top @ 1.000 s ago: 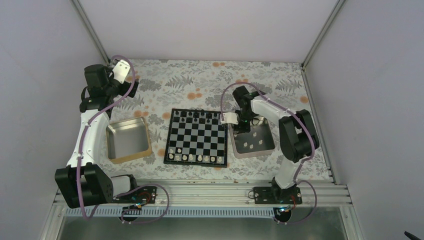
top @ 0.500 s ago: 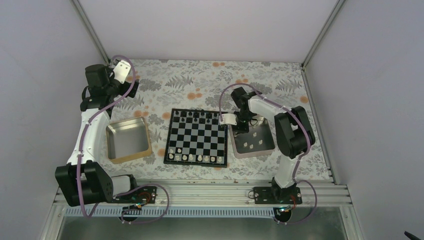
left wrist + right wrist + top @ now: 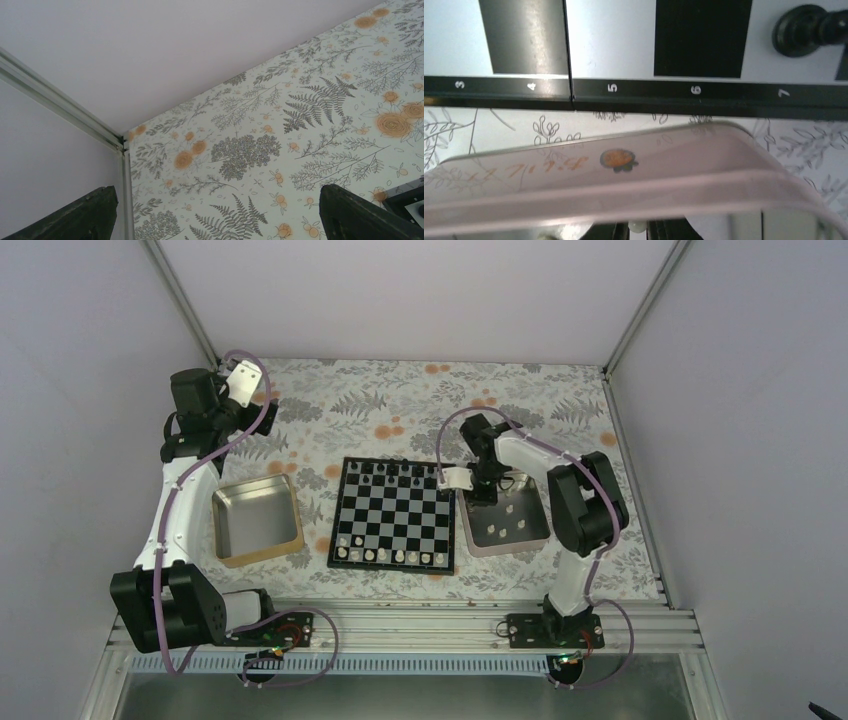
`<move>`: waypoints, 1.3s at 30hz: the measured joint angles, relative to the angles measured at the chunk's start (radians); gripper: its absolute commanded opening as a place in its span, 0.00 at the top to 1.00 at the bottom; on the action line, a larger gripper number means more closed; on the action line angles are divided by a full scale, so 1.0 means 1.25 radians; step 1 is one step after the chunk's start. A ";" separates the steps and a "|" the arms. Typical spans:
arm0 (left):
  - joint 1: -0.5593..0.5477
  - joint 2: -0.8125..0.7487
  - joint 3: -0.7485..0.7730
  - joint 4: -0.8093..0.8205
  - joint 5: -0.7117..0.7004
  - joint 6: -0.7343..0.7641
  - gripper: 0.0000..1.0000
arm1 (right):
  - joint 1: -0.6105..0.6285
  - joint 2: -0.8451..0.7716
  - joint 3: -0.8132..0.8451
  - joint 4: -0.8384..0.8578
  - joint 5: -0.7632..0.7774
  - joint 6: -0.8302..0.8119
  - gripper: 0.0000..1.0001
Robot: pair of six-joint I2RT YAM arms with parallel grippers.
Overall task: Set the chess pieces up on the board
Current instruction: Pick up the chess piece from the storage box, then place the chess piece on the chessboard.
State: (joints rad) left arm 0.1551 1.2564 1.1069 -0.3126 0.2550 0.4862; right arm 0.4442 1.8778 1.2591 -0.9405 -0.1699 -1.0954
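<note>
Table (image 3: 400, 405): covered with a floral-print cloth; it carried the board and two square metal trays.
Board (image 3: 392, 513): lay flat at the middle of the table, between the two trays (its black rim, numbered 3 to 7, ran across the right wrist view).
White chess pieces (image 3: 390, 556): a row stood along the near edge of the board; a few more lay loose in the right tray.
Black pieces (image 3: 395, 470): stood along the far edge of the board.
Right tray (image 3: 505, 551): sat just beside the right edge of the board, apart from it by a thin strip of cloth.
Left tray (image 3: 257, 525): sat to the left of the board, a little apart from it.
Right arm (image 3: 560, 490): reached down into the far left corner of the right tray, next to the board.
Right jaws: together, clamped on one small white piece (image 3: 638, 227), low inside the tray behind its near wall.
Left arm (image 3: 180, 500): was raised over the far left part of the table, well apart from the board and the left tray.
Left jaws: apart, with nothing between them, aimed at the far left corner of the table.
</note>
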 measured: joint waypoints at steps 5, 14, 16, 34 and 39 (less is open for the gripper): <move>0.000 0.000 0.000 0.000 0.000 0.000 0.00 | 0.004 -0.030 0.040 -0.046 0.034 0.013 0.94; 0.000 0.000 0.000 -0.001 0.001 0.000 0.00 | 0.135 -0.074 0.207 -0.133 0.112 0.052 0.92; 0.000 -0.001 0.000 -0.001 0.003 0.000 0.00 | 0.182 -0.062 0.239 -0.150 0.120 0.060 0.92; 0.000 -0.006 0.000 -0.003 0.017 0.000 0.00 | 0.470 0.265 0.517 -0.211 0.064 0.054 0.91; 0.000 -0.007 0.000 -0.003 0.022 0.000 0.00 | 0.490 0.272 0.516 -0.214 0.046 0.054 0.91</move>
State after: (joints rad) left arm 0.1551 1.2480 1.1069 -0.3161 0.2825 0.4858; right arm 1.0573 2.2173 1.9038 -1.2079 -0.1123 -1.0283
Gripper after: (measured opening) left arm 0.999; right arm 0.095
